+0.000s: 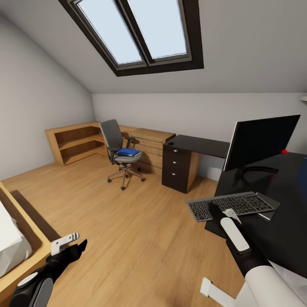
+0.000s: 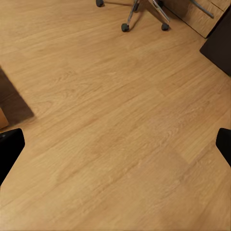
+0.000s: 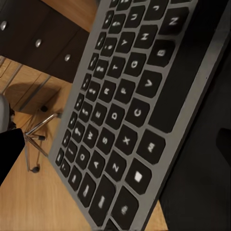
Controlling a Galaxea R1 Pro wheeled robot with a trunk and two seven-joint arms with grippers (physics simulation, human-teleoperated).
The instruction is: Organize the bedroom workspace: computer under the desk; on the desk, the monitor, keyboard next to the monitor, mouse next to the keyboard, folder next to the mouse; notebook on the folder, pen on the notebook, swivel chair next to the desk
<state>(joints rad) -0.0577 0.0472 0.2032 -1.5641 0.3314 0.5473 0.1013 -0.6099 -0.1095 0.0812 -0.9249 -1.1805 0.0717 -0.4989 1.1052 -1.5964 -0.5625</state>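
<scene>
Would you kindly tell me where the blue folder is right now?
In the head view, the folder lies on the chair seat, left of the drawer unit.

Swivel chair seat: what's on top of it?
A flat bright blue folder lies on the grey seat of the chrome-based swivel chair, with a thin grey layer just under its edge, possibly the notebook. Whatever else sits beneath the folder is covered.

Right arm (image 1: 251,264): white upper shell, black glossy forearm casing carrying a white oblong inset panel (image 1: 234,234) along its top. A white angular bracket (image 1: 232,213) sits near the wrist. Left arm (image 1: 38,281): black casing with a pale grey oval inset (partly cropped). Left gripper (image 1: 73,241): two black fingers, with a light grey bracket beside them. Wrist views show black fingertips (image 2: 8,149) at the edges.
</scene>
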